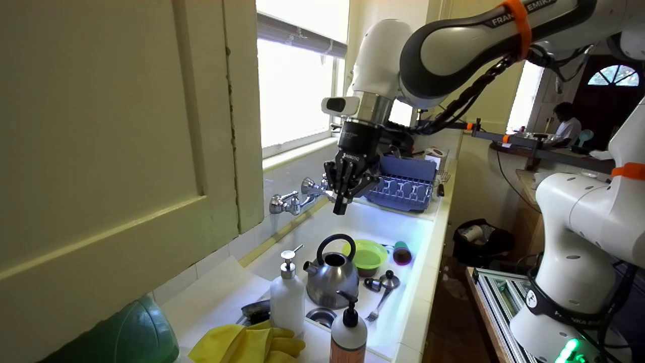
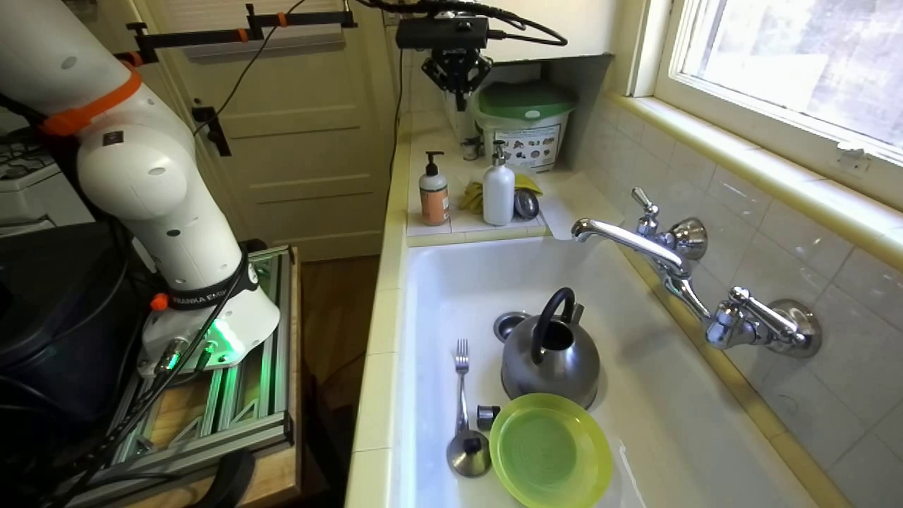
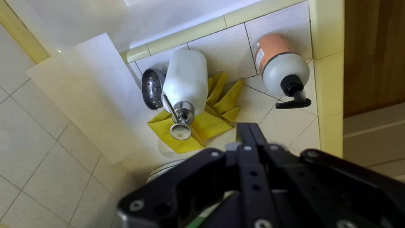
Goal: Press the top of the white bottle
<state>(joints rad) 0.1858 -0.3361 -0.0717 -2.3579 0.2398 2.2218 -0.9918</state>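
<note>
Two slim black fingers (image 3: 248, 164) of our black gripper (image 3: 249, 128) meet with nothing between them, presumably to make one blunt pressing tip. Well apart from it, we see the round silvery pump top (image 3: 181, 131) of the round-shouldered white bottle (image 3: 186, 79), standing upright on the pale tiled ledge (image 3: 221, 57) beside crumpled yellow rubber gloves (image 3: 208, 123); we take both as set handy for the glossy white sink (image 3: 177, 19) beyond.

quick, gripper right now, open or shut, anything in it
Gripper: closed, holding nothing, not touching the white bottle.
</note>
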